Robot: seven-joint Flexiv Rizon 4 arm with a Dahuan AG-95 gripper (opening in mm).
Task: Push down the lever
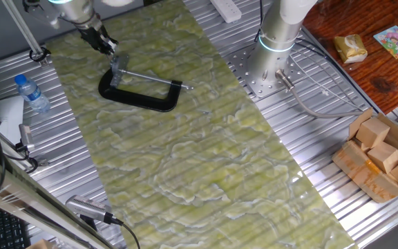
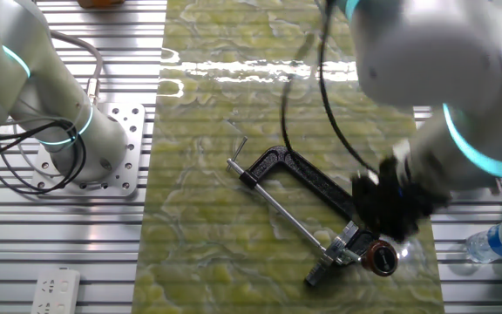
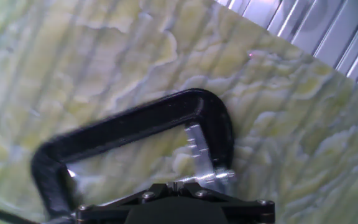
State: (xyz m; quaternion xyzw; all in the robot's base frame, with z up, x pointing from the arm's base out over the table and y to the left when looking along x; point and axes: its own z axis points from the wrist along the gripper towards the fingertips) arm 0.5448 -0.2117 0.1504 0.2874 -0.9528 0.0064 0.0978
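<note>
A black C-clamp point(image 1: 138, 97) lies on the green marbled mat point(image 1: 206, 152), with its long screw rod point(image 1: 154, 79) across the opening. At its far-left end is a small silver block point(image 1: 120, 71), and the short silver lever point(image 1: 116, 61) sticks out of it. My gripper point(image 1: 108, 45) is shut and empty, above the lever; I cannot tell whether it touches. In the other fixed view the blurred gripper point(image 2: 382, 218) hangs over the block point(image 2: 345, 246) and the lever point(image 2: 319, 272). The hand view shows the clamp frame point(image 3: 135, 124) and the block point(image 3: 215, 177) below my fingers.
A water bottle point(image 1: 32, 93) lies left of the mat on the ribbed metal table. A second arm's base point(image 1: 271, 48) stands at the mat's far right edge. A cardboard box of wooden blocks point(image 1: 378, 155) sits at the right. A power strip point(image 2: 57, 283) lies nearby.
</note>
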